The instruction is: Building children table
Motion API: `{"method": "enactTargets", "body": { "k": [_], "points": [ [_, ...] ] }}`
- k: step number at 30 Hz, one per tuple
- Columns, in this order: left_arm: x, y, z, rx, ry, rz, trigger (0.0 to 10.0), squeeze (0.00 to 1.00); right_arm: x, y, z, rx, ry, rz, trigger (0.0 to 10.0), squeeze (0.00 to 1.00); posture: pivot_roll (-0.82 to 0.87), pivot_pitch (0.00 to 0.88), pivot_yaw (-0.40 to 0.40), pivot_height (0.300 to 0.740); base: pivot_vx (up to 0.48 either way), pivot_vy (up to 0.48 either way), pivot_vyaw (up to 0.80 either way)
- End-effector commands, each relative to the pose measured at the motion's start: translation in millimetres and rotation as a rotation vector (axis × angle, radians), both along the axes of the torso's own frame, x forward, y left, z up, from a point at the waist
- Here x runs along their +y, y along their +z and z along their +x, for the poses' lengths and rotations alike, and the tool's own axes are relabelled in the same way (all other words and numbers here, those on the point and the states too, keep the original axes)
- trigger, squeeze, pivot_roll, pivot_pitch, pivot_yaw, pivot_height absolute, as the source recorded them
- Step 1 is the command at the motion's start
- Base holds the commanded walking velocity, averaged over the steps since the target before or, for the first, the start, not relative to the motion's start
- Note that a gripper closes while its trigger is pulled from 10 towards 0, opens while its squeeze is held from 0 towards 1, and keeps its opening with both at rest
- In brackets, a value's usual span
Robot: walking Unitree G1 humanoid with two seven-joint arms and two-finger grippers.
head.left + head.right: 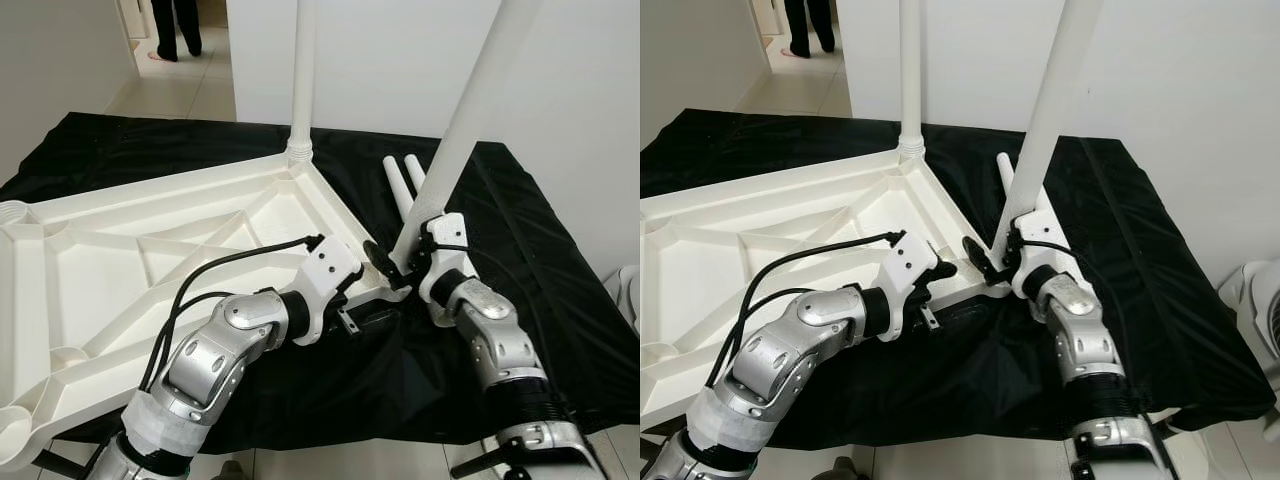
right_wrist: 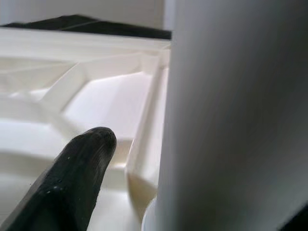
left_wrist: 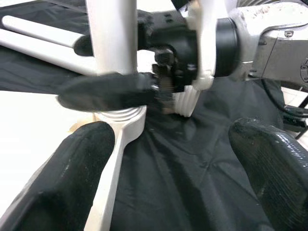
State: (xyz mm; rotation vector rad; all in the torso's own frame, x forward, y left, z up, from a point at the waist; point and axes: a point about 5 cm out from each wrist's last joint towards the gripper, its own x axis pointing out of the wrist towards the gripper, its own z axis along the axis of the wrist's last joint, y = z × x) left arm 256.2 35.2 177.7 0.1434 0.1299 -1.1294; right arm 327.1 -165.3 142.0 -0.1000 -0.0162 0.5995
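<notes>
White walls and pale tiled flooring bound the work area; a person [image 1: 175,28] stands in the far doorway, legs alone in frame. Work proceeds on a table draped in black cloth [image 1: 520,300].

The white plastic tabletop [image 1: 150,260] lies inverted on the cloth, ribbed underside up, which exposes the corner sockets for fitting legs. It overhangs the cloth's left and near edges. One fitted leg [image 1: 303,70] stands upright in the far corner socket. Two spare legs [image 1: 400,185] lie side by side on the cloth beyond the tabletop's right edge, towards the far right.

A second leg [image 1: 470,120] leans at the tabletop's near right corner, its foot at the socket, not yet plumb. The right gripper [image 1: 395,262] has its fingers open around this leg low down, close to the socket; in the right wrist view one black finger [image 2: 72,178] lies alongside the shaft. A low hold is judged to give control over seating the foot.

The left gripper [image 3: 168,159] hovers just beside the same corner, fingers spread wide, grasping nothing; judged positioned to steady the corner.
</notes>
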Motion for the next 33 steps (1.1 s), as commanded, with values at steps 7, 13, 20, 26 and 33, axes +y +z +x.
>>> {"method": "enactTargets", "body": {
  "k": [7,13,20,26,33],
  "points": [
    [0.6,4,1.6,-0.015,0.004,-0.003,10.0,0.00,-4.2,-3,0.9,0.004,0.057,-0.031,0.0,0.00,0.10,0.009,-0.026,0.740,0.000,0.000,0.00],
    [0.8,3,1.0,-0.013,0.002,-0.002,10.0,0.00,-4.8,-2,2.8,-0.002,0.009,-0.025,0.0,0.00,0.10,0.009,-0.028,0.740,0.000,0.000,0.00],
    [0.2,3,0.4,-0.013,0.003,-0.005,10.0,0.00,8.5,-8,0.7,0.055,-0.155,0.056,0.0,0.00,0.09,0.010,-0.032,0.740,0.000,0.000,0.00],
    [-0.3,3,-0.2,-0.012,0.001,-0.006,10.0,0.00,12.4,-12,-0.9,0.089,-0.295,0.110,0.0,0.00,0.09,0.012,-0.033,0.740,0.000,0.000,0.00],
    [-1.0,2,-0.8,-0.008,-0.001,-0.008,10.0,0.00,19.5,-12,-9.7,0.078,-0.564,0.151,0.0,0.00,0.09,0.013,-0.041,0.740,0.000,0.000,0.00]
  ]
}}
